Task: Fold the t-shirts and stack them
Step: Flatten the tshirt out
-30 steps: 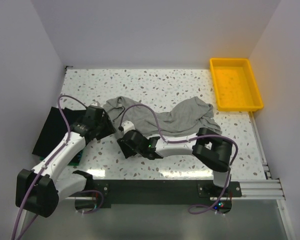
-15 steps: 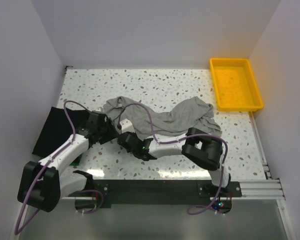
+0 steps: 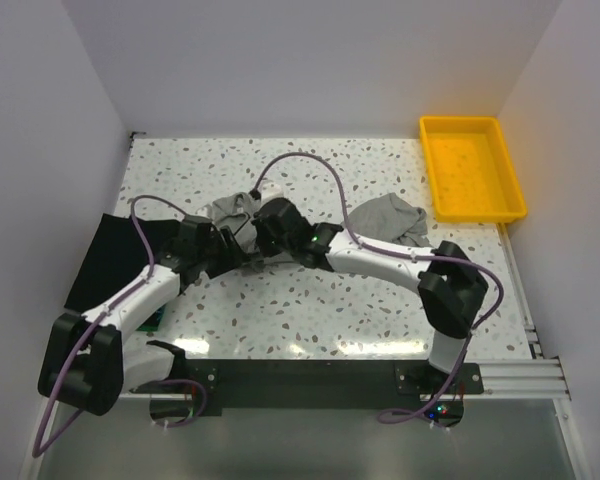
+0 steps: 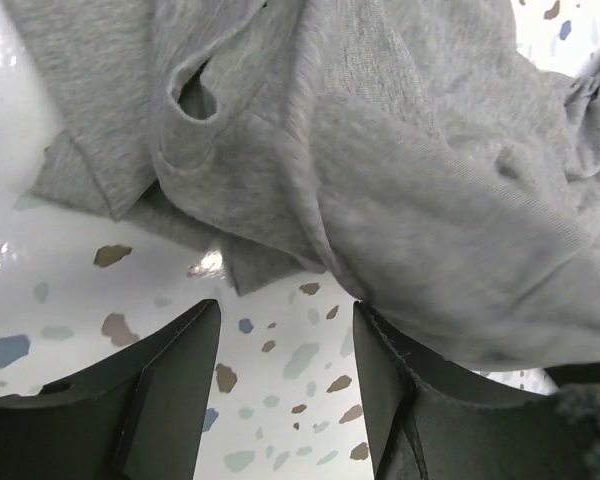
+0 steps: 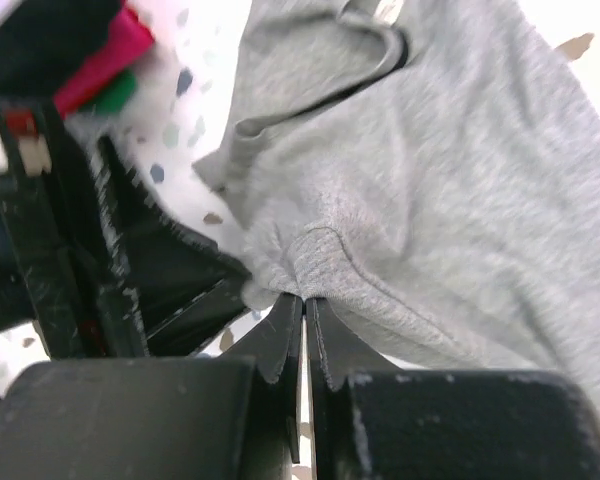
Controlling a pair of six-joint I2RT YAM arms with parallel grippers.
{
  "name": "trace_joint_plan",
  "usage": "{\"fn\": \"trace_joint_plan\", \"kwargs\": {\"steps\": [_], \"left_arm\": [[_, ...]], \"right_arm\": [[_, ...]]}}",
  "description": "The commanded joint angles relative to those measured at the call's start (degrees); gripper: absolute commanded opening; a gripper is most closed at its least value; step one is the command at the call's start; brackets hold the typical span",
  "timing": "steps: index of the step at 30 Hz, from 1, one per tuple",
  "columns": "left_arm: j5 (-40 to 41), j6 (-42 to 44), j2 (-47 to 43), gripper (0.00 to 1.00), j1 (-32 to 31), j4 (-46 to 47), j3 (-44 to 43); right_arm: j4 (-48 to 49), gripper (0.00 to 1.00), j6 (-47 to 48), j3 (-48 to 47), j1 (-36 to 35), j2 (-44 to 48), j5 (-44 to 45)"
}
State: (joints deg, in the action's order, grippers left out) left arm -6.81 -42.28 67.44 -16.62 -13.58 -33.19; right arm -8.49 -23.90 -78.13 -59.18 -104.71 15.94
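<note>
**A:** First entry. What's altered?

**B:** Right arm (image 3: 380, 255). A second ago it lay low on the near side of the cloth with its jaws apart. Now it has risen and moved toward the far side, and the right jaws are pressed shut on a small ridge of the grey t-shirt (image 5: 450, 190), by a curved seam.

**A:** Left side?

**B:** Left jaws stand partly apart, low over the bench (image 4: 280, 360), with nothing between them. The shirt's edge hangs just at one finger. They have crept in beside the right jaws.

**A:** What does that mean for the job?

**B:** I'd say the pinch is made and the spreading comes next. No fold has started on this one.

**A:** Location of the goods?

**B:** Grey t-shirt, crumpled across mid-bench, bunched tighter than a second ago, its middle hidden under the right arm. Black t-shirt (image 3: 100, 260), folded flat at the left edge. Green t-shirt (image 3: 157, 322), only a sliver showing under the left arm. Yellow tray (image 3: 435, 170), far right corner, well apart from all of it.

**A:** Materials?

**B:** Grey: soft heathered knit, matte, limp, deep rounded creases, one ribbed opening gaping dark. Black: flat rectangular slab. Tray: rigid glossy plastic, raised rim. Bench: smooth, shiny, pale speckled stone pattern.
</note>
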Motion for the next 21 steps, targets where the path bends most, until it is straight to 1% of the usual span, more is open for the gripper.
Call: {"fn": "trace_joint_plan", "kwargs": {"steps": [1,2,3,5,10,13,17,20,21], "left_arm": [[-2.94,0.89,2.08,0.61,-0.08,6.46,-3.54],[-2.86,0.45,3.21,0.61,-0.08,7.25,-4.07],[-2.51,0.19,3.92,0.6,-0.08,7.34,-5.56],[-2.25,-0.25,5.85,0.59,-0.08,7.78,-8.02],[-1.19,-0.96,10.15,0.52,-0.34,8.4,-12.15],[0.74,-0.87,12.18,0.45,-0.34,7.26,-14.44],[4.51,-0.96,15.17,0.43,-1.13,5.76,-16.46],[6.63,-1.48,17.02,0.4,-1.22,5.24,-18.04],[8.2,-1.57,17.63,0.37,-1.22,4.89,-18.66]], "right_arm": [[-4.51,0.0,1.05,-2.64,5.47,2.49,-12.14],[-5.21,0.0,1.05,-3.34,6.26,2.4,-15.04],[-5.57,0.0,1.14,-3.69,8.01,2.14,-15.76],[-7.05,0.0,1.93,-5.71,9.6,0.56,-22.24],[-8.56,0.0,1.93,-9.05,13.56,-1.64,-26.31],[-9.17,0.0,1.23,-11.07,16.02,-3.13,-28.25],[-9.61,0.0,0.17,-14.68,18.57,-6.81,-30.71],[-10.23,0.0,-0.44,-17.75,20.06,-9.11,-31.24],[-10.23,0.0,-0.71,-18.37,20.85,-10.42,-31.5]]}}
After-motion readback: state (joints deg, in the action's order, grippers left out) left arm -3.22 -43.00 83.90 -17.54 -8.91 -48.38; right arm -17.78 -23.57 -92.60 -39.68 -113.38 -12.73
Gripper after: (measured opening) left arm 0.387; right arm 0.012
